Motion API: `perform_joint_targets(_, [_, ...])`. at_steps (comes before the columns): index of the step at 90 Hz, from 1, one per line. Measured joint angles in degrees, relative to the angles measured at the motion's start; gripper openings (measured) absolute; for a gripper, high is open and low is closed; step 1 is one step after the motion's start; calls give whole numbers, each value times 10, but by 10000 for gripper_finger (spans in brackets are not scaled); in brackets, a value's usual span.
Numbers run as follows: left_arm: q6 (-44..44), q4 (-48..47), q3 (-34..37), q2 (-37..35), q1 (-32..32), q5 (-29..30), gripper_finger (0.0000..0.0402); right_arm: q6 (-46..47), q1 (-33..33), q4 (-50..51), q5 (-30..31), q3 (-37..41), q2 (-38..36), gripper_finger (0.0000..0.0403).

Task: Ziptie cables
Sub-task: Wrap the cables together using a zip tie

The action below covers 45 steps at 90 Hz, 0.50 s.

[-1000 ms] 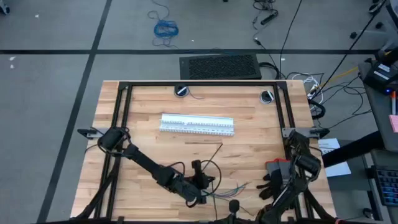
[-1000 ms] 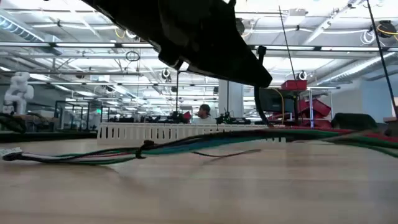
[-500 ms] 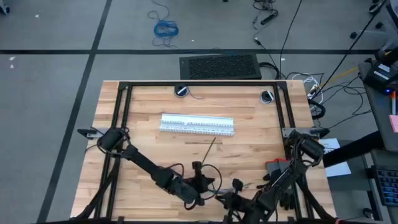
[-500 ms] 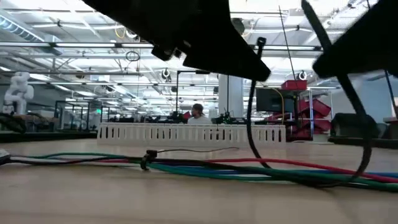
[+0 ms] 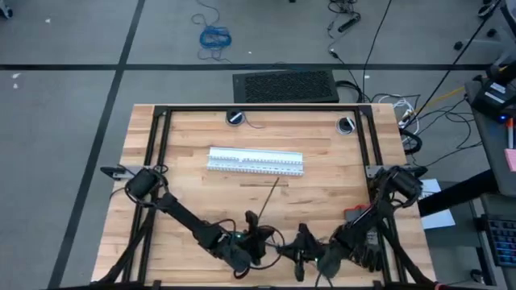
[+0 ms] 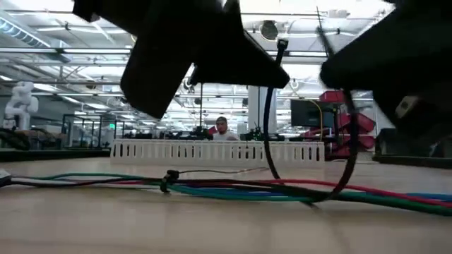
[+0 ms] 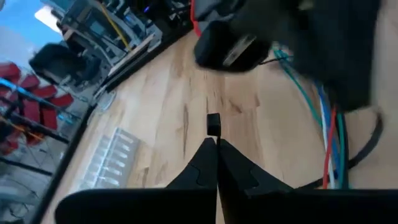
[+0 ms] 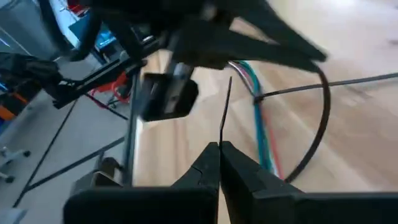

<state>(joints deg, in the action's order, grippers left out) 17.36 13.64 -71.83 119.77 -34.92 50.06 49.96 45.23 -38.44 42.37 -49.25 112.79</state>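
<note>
The cables [image 6: 233, 187], a bundle of thin coloured and grey wires, lie flat along the table's near edge [image 5: 282, 242]. One dark ziptie [image 6: 168, 180] is closed round them, and its thin tail [image 5: 270, 195] lies on the wood pointing to the far side. A second ziptie [image 6: 311, 197] hangs in a U between my grippers, and its lowest part rests on the table at the bundle. My left gripper [image 5: 260, 238] is shut on one end of it and my right gripper [image 5: 297, 243] on the other, both just above the cables. My left gripper pinches the second ziptie between its two fingertips just behind its square head [image 7: 212, 124], which sticks out past the tips. From there the strip [image 6: 267, 106] drops in a curve to the table. My right gripper pinches the thin tail end [image 8: 224, 118] of the same ziptie between its fingertips, and the tip of the tail stands out beyond them. Below the fingers the strip [image 8: 320, 118] bends down and round the cables [image 8: 261, 93].
White slotted strips [image 5: 256, 161] lie across the middle of the table, beyond the cables. A red and black object [image 5: 359, 216] sits by the right arm's base. Two round ports [image 5: 235, 118] are set in the wood at the far edge.
My right gripper has come from the near right corner toward the left gripper and has taken the ziptie's free end. The ziptie hung loose from my left gripper before and now forms a U held at both ends. The cables' raised right part has dropped flat onto the table.
</note>
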Motion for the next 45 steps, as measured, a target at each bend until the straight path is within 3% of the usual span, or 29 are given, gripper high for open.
perform_joint_targets(20, [79,30,0,31,0,0,0,9,-25,-5,-53,3,7,0])
perform_joint_targets(45, [108,61,-7,49,-1,46,0,49,-29,40,-67,3,7,0])
